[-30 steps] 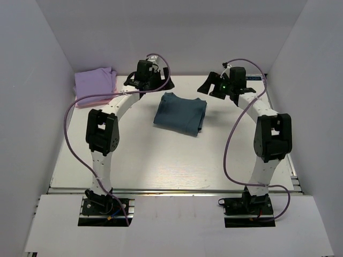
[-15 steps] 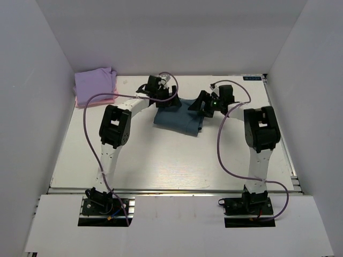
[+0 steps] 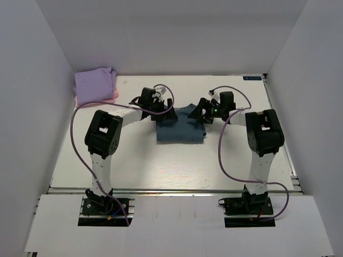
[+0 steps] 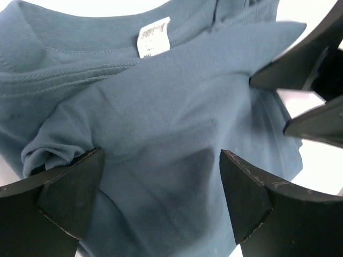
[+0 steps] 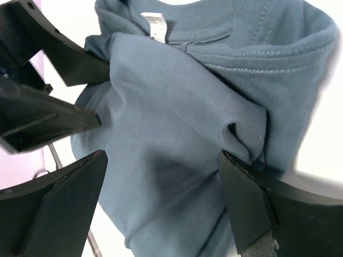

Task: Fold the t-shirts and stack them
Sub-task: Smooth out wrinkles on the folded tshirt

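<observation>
Right below both my wide-open, empty jaws sits the folded teal t-shirt [image 4: 177, 123], and if I pinch just the top layer the fold'll probably come undone.

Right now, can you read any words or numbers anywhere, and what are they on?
White neck label on the teal t-shirt: print too blurred to read.
Small blue sticker at the table's far right corner: too small to read.
No other text shows.
</observation>
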